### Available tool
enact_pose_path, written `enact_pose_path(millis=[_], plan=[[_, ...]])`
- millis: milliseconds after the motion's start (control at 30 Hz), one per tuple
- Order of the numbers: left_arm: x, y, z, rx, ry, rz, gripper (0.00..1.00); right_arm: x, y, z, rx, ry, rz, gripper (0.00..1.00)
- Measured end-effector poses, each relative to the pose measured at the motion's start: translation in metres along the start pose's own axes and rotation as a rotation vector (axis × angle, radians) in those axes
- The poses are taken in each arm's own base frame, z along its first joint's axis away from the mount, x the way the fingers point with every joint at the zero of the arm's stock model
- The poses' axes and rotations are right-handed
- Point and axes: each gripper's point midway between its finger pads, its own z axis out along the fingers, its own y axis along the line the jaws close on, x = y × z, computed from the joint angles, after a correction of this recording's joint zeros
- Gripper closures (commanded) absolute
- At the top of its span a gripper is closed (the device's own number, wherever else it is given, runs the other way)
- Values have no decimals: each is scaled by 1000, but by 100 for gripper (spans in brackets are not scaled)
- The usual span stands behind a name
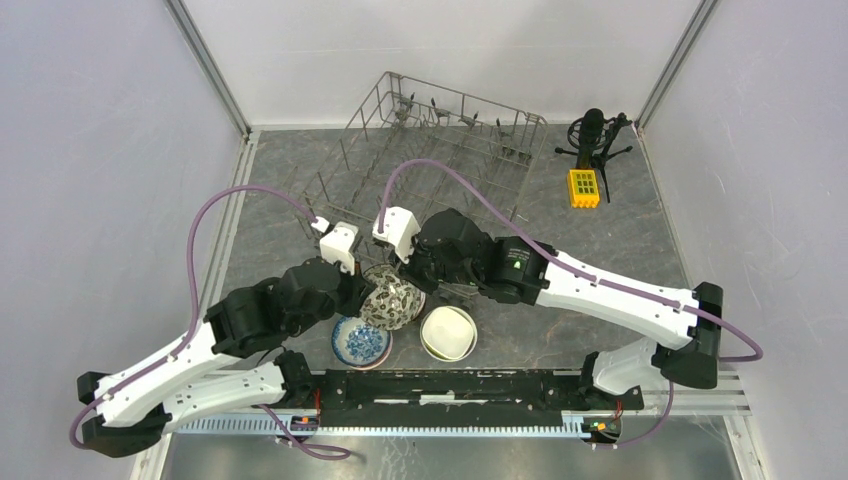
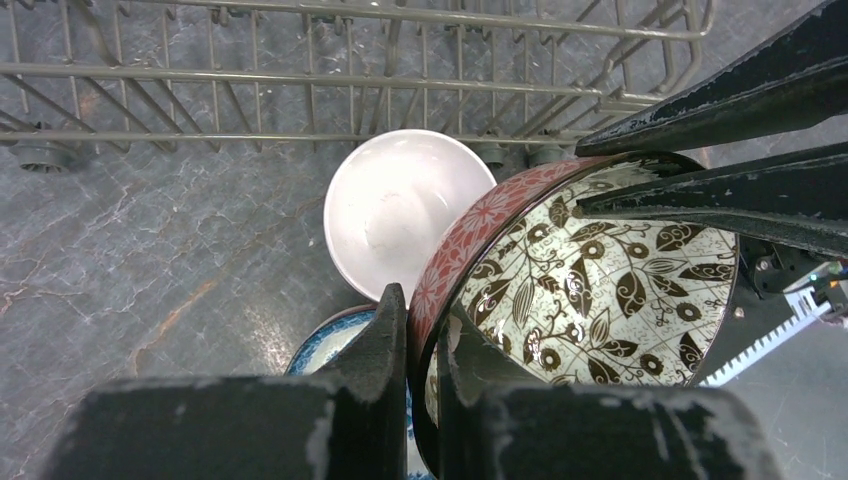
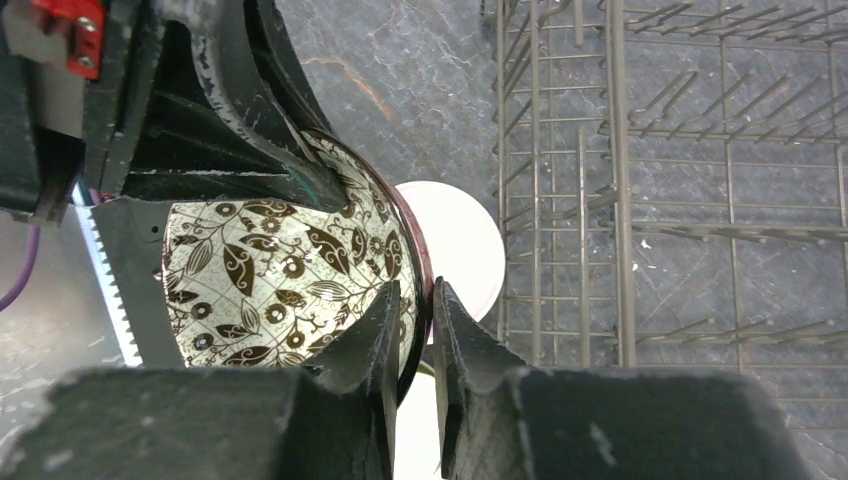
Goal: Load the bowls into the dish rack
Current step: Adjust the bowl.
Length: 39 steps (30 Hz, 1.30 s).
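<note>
Blue bowl [image 2: 320,350] is mostly hidden behind the left gripper [image 2: 422,315] and the leaf bowl [image 2: 600,290], which also covers part of the white bowl [image 2: 390,210]. The rack [image 2: 400,90] runs off the edges of both wrist views. The right gripper [image 3: 415,300] has the rim between its fingers; from above both grippers' tips are hidden
</note>
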Motion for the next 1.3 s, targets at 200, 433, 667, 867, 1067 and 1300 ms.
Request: enact_pose_path(millis=[200,433,667,867,1067,1300], plan=[[-1,5,4,-38,4,-2,98,2,-6,8,34,37,-1,99],[5,8,6,-63,35,15,87,9,-10,14,57,91,-13,100],[-3,3,5,-46,17,6,65,11,-17,12,94,107,-26,100],[-16,-4,4,-18,-25,-10,55,11,-25,9,132,117,-47,100],[-26,-6,0,0,-62,-10,38,8,-31,7,159,116,-64,100],[-43,0,-11,-24,-136,-29,10,6,-42,2,214,123,-84,100]])
